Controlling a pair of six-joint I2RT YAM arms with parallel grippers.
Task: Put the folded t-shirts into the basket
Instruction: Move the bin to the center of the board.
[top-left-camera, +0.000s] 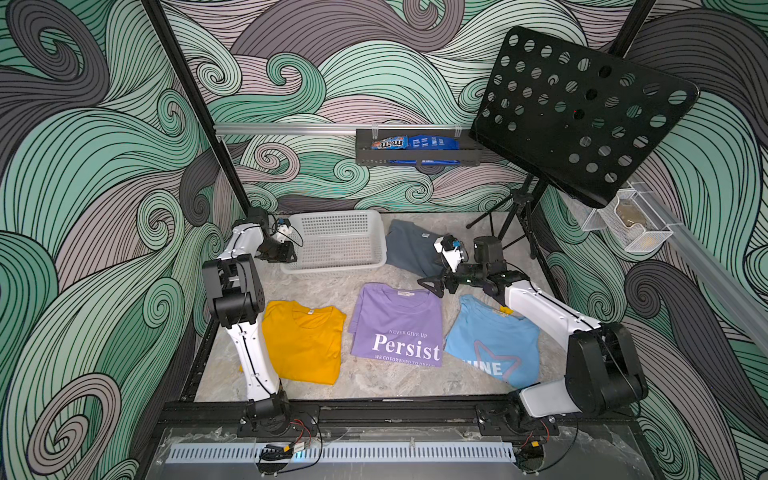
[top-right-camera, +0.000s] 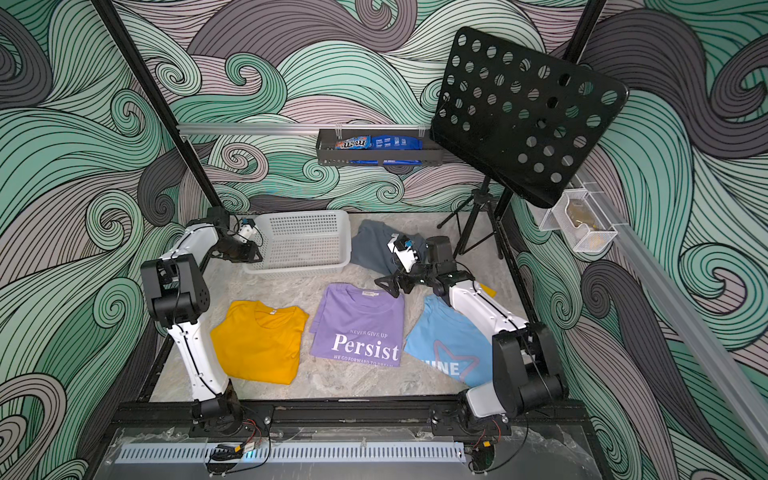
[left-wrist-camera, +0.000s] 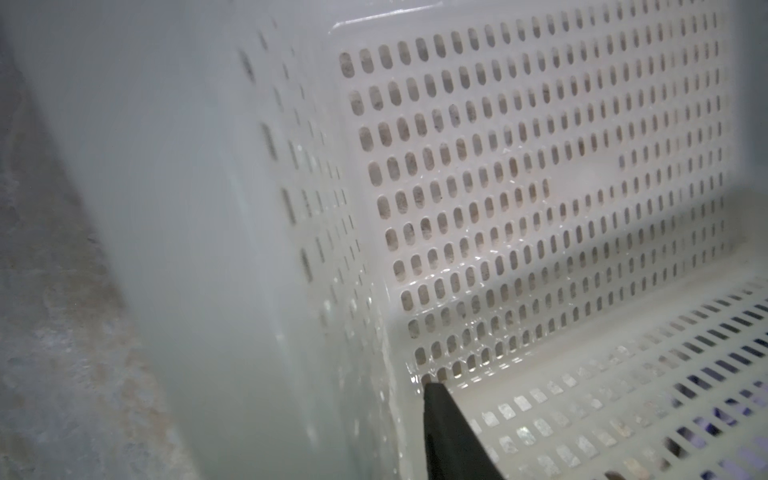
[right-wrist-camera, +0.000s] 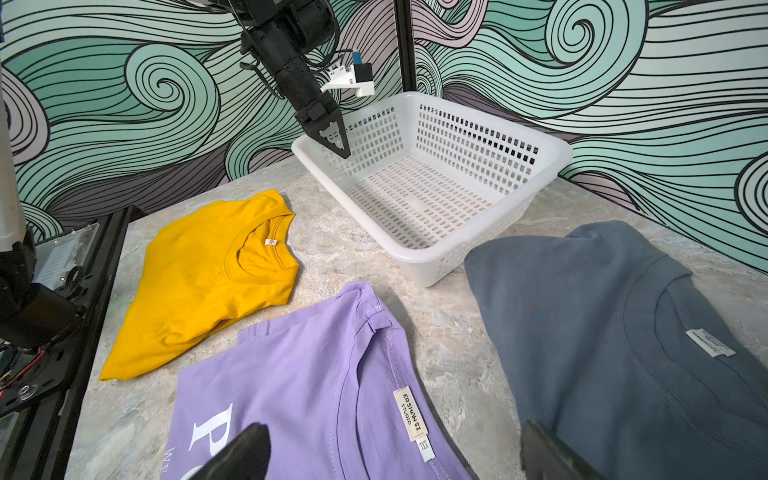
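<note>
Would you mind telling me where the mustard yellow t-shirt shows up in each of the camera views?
In both top views: the mustard yellow t-shirt lies front left on the table, left of the lilac tee.
Left wrist: not in it.
Right wrist: lying flat beside the lilac tee.
Shared landmark: the white basket, visible in all four.
</note>
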